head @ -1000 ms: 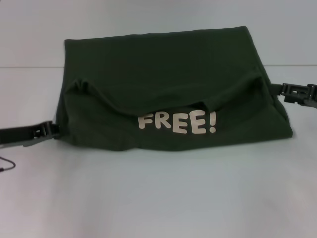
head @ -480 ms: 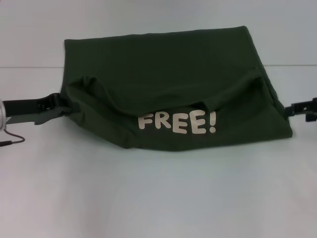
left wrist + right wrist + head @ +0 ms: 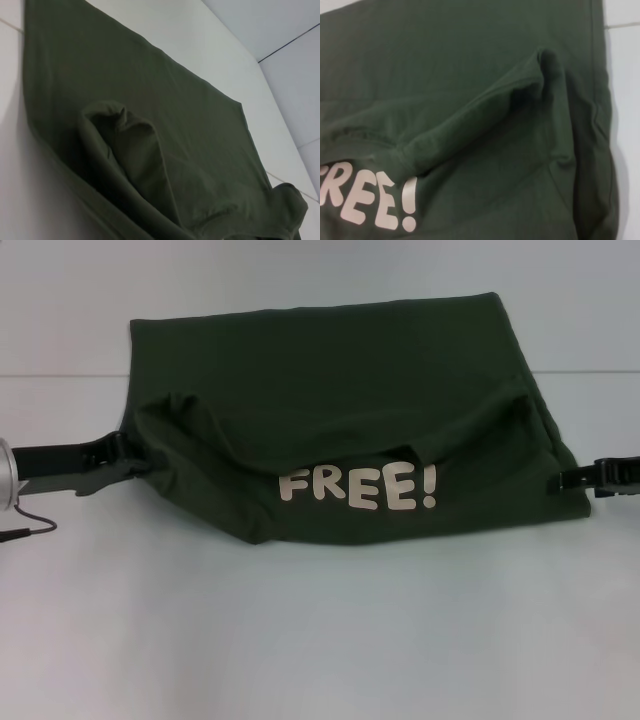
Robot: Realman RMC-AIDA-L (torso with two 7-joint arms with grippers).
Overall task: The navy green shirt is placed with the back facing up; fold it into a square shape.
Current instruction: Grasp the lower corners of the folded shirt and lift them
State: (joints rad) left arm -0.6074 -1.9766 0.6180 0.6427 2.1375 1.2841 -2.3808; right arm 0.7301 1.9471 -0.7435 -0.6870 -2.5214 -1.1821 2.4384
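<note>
If either hand, left hand closed on the cloth or right hand, whose grip I cannot tell, drags sideways, the navy green shirt may unfold.

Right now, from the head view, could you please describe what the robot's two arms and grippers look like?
The left gripper is black, with slim angular fingers on a flat black link that ends in a silver metal cylinder at the picture's edge. A thin dark cable loops beneath it over the white table. The right gripper is also black and blocky, only its tip showing. No markings or sleeves are visible on the arms.
</note>
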